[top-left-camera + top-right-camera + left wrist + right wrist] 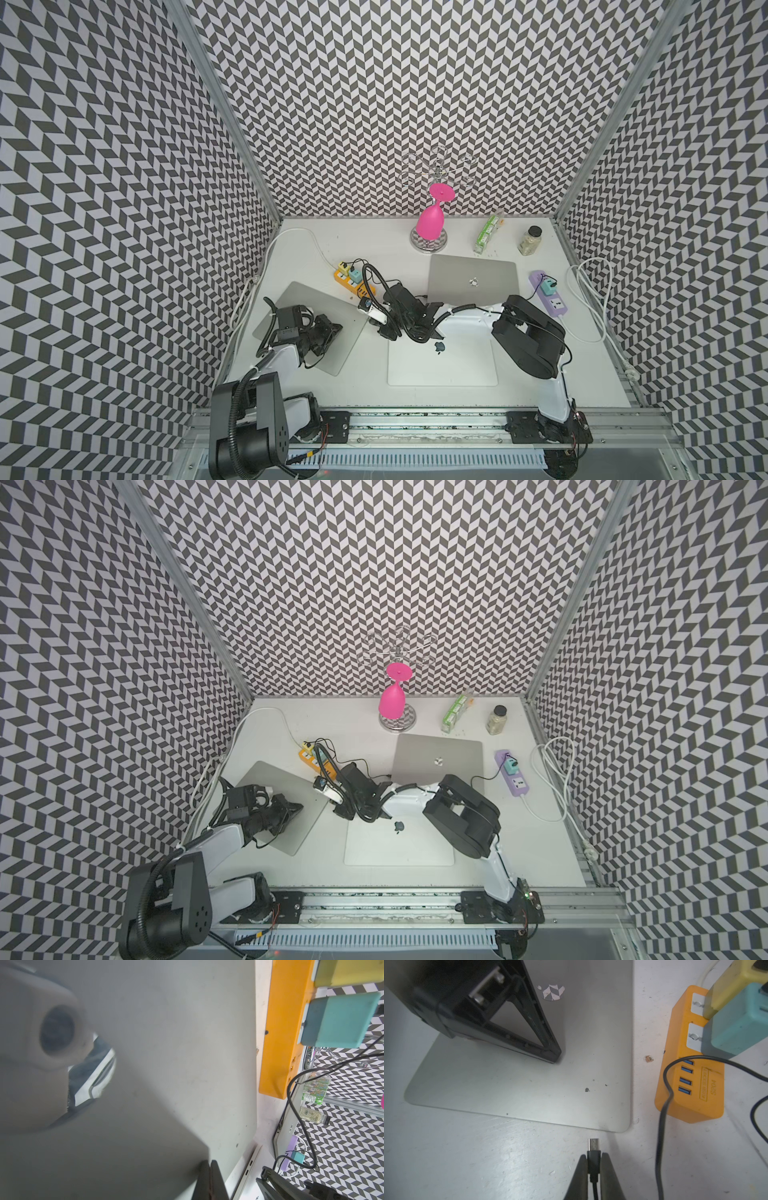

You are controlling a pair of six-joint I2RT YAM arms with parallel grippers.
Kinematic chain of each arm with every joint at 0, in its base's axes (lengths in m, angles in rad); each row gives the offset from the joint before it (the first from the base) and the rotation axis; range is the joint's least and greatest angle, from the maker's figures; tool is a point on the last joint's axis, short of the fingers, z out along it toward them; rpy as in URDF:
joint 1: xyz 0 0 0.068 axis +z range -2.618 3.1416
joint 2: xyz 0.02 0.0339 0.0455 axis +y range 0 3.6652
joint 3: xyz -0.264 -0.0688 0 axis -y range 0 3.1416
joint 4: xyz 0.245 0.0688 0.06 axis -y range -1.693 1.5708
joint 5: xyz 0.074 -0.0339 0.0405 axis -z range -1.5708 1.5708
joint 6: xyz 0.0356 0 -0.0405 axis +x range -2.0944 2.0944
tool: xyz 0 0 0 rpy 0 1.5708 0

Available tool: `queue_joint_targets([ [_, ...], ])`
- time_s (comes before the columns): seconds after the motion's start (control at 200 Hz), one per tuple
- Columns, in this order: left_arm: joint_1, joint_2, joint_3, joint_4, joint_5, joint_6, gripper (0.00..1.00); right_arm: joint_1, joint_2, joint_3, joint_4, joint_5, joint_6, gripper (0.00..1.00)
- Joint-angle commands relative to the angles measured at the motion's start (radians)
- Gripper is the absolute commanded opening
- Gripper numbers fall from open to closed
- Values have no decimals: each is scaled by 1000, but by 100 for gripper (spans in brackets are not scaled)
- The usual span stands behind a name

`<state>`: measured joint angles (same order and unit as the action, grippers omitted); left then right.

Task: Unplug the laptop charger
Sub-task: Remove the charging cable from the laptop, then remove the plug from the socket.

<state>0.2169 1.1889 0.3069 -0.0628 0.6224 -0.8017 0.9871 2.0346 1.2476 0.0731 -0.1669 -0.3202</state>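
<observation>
The plug (594,1148) is out of the laptop (529,1084) — its bare metal end points at a corner of the lid, just beside it and not touching, low over the white table (467,1157). The right gripper (594,1159) has it by the black moulded body, one finger on each side, with the cable (595,1188) running back between them. The fingers look closed on it, though I cannot tell how firmly they press. The left gripper (556,1058) is shut and holds nothing, its tip set down on the laptop's lid (to pin the machine, I judge).

The plug is small, light and rigid, with smooth plastic sides that could slip or twist in a loose pinch. The moulded body is the right place to hold it — the metal tongue is thin and should not be squeezed or levered sideways. The cable is limp, so pulling on it would only strain the joint where it enters the plug. Its springiness will likely tug the plug once freed, perhaps toward the orange power strip (691,1093) nearby. The laptop is flat, stiff and probably fairly heavy, yet could slide on this smooth table.
</observation>
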Motion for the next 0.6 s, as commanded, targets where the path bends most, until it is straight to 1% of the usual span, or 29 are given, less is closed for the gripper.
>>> queue_joint_targets([
  [0.0, 9, -8, 15, -39, -32, 7, 0, 7, -20, 16, 44, -13, -18, 18],
  [0.04, 9, -7, 19, -42, -29, 10, 0, 6, -20, 18, 41, -15, -18, 19],
  [0.17, 9, -6, 34, -55, -25, 19, 0, 6, -27, 11, 37, -17, -29, 31],
  [0.265, 12, -8, 41, -59, -21, 22, 0, 5, -60, 1, 37, -13, -24, 33],
  [0.411, 21, 7, 58, -57, -8, 29, 0, -4, -150, -13, 60, -8, 36, 34],
  [0.596, 32, 46, 113, -62, 20, 58, 0, -71, -193, 59, 37, -21, 86, 34],
])
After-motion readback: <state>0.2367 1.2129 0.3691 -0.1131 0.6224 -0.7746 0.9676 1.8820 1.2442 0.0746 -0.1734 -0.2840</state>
